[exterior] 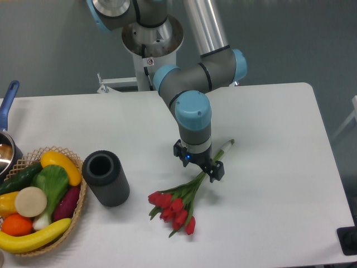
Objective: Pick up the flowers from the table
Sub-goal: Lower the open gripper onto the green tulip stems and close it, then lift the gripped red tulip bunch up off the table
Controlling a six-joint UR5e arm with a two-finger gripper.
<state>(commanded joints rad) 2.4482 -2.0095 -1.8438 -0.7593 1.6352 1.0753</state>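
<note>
The small bunch of red tulips with thin green stems (177, 207) lies flat on the white worktop (279, 167), near of centre, buds to the near left. The black two-finger jaws (199, 163) are seen open over the stems; the approach is judged under way, with descent and closing next
</note>
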